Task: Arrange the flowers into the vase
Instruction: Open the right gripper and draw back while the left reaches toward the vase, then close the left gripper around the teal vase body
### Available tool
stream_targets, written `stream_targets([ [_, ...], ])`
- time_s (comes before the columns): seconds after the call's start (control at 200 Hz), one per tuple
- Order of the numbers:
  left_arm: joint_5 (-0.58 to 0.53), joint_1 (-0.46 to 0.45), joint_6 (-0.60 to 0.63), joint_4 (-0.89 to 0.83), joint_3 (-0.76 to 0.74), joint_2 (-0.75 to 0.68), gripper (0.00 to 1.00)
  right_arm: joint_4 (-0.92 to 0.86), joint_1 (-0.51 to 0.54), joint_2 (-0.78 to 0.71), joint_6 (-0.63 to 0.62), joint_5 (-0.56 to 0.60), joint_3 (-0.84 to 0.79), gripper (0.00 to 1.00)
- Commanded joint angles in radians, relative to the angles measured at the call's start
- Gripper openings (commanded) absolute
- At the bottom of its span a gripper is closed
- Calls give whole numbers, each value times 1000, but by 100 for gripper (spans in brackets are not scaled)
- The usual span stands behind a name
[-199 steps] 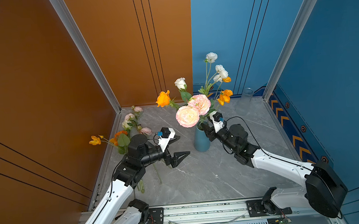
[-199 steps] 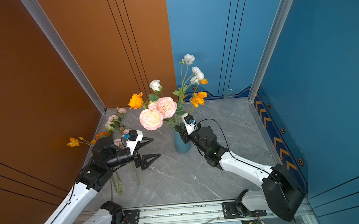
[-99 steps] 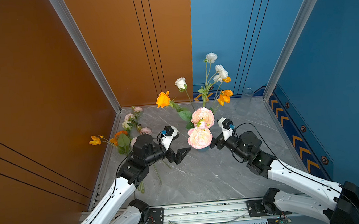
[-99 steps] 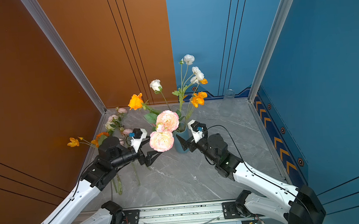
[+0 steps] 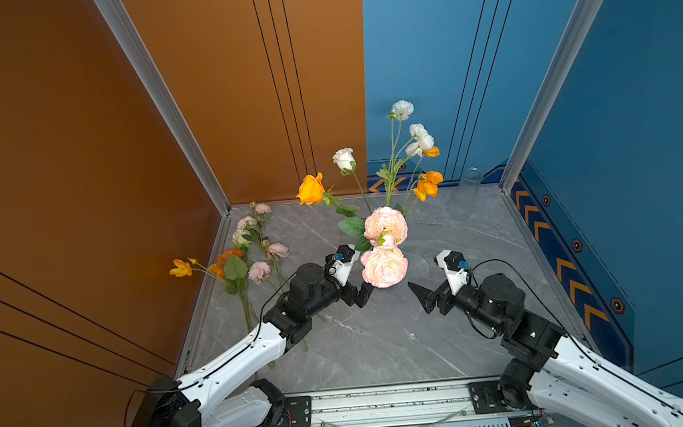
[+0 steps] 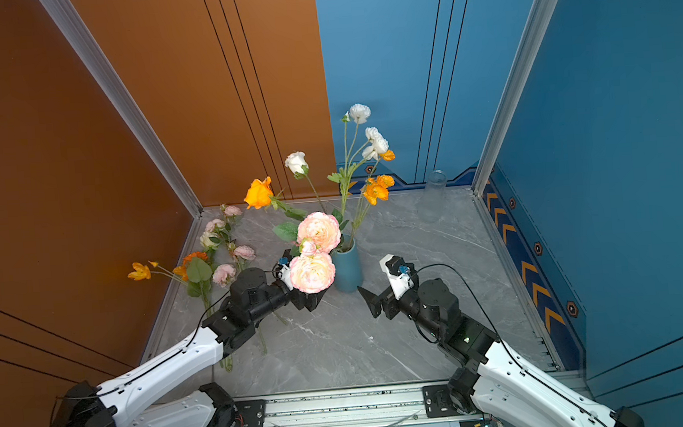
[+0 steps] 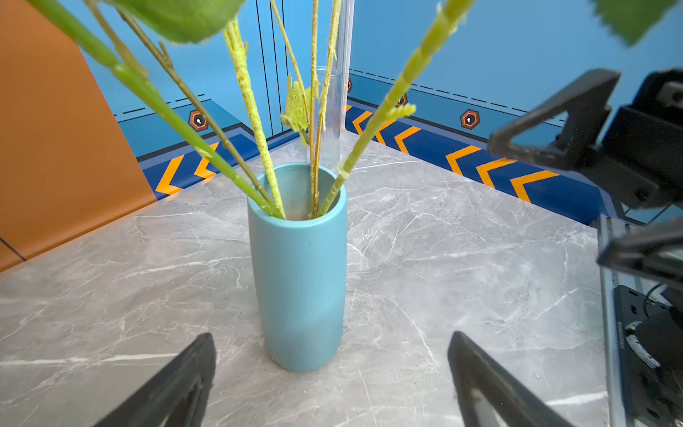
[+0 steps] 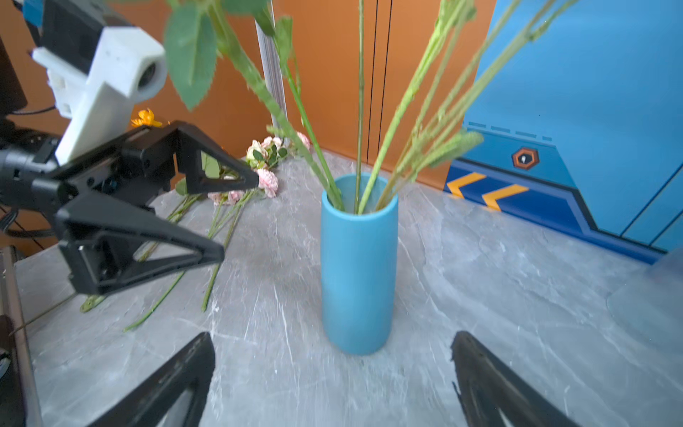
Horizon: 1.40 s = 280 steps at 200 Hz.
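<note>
Two open, empty tools up front: left tool (image 5: 362, 295) and right tool (image 5: 420, 298) flank the blue vase (image 6: 347, 270) on the marble surface (image 5: 383, 344). Some flowers (image 5: 344, 159) stand in it, pink blooms (image 5: 385, 267) overhanging the left tool; loose flowers (image 5: 259, 271) lie far left, glass cylinder (image 5: 465, 192) in the back corner.

High twin top views over table (image 5: 383, 344); low wrist views near shared vase (image 7: 299, 266), opposite sides

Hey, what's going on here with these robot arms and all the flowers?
Two robot arms are arranging flowers in a blue vase. Several stems, with pink, orange and white blooms, stand in it already. A loose bunch lies on the table at the left. The left hand and right hand sit on either side of the vase, both open and holding nothing.
</note>
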Motion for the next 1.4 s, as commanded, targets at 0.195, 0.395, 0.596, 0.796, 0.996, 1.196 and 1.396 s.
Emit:
stream_targets([
  [0.195,-30,-12,7,346,-71,131,98,-186,-4,-79,88,-46,-37,100],
  [0.395,-10,-7,20,428,-43,235,98,-73,-1,-33,107,-137,-54,100],
  [0.596,0,13,19,539,20,366,98,-13,5,69,106,-185,-17,100],
  [0.796,42,46,2,591,72,459,98,14,31,107,114,-203,4,100],
  [0.996,96,62,-30,660,120,544,98,60,45,115,120,-200,10,100],
  [1.196,123,60,-46,697,164,604,98,50,61,130,115,-198,27,100],
  [1.396,123,55,-46,702,185,645,98,37,66,115,111,-187,27,100],
])
